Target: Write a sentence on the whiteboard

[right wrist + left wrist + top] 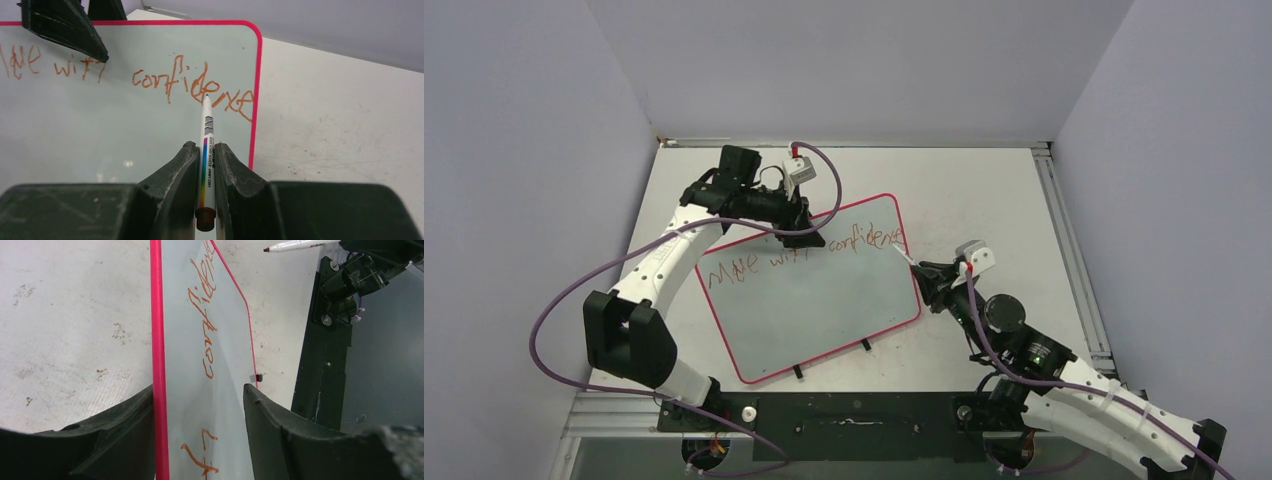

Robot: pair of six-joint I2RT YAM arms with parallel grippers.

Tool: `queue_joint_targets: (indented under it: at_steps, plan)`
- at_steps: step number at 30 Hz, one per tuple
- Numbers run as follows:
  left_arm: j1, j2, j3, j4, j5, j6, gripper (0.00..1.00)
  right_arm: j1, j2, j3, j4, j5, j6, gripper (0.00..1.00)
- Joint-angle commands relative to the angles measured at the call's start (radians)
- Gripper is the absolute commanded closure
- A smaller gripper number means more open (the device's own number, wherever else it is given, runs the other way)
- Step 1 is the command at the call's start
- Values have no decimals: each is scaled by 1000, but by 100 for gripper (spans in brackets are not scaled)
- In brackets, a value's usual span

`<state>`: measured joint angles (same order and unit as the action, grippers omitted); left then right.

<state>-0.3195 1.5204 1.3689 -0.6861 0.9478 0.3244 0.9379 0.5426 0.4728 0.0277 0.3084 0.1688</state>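
Note:
The whiteboard (824,310) stands tilted on the table, pink-rimmed, with the sentence (804,258) in red-brown letters along its upper part, reading "Made with confidence". My left gripper (809,232) straddles the top rim (157,340). In the left wrist view it (199,390) is open: the right finger stands clear of the board's face and the left finger sits beside the rim. My right gripper (205,146) is shut on a white marker (207,140). The marker's tip points at the last word (220,95) and hangs just off the board near its right edge (904,257).
Two small black feet (797,371) prop the board's near edge. A black base plate (844,415) carries both arms. A metal rail (1069,250) runs along the table's right side, and grey walls close in on three sides.

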Motion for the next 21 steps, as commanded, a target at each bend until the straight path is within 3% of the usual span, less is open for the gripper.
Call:
queue_joint_targets:
  at_steps: [1,6,15,21]
  plan:
    - [6,-41,-1,20,3,-5,44,15,29,58,35,-120,2,95]
    - [7,-51,-7,33,-14,-13,43,88,114,28,147,-179,37,95]
    - [8,-61,-19,64,-46,-36,39,390,421,78,359,23,-39,95]
    - [7,-71,-31,96,-57,-56,36,433,604,125,513,41,-59,95]
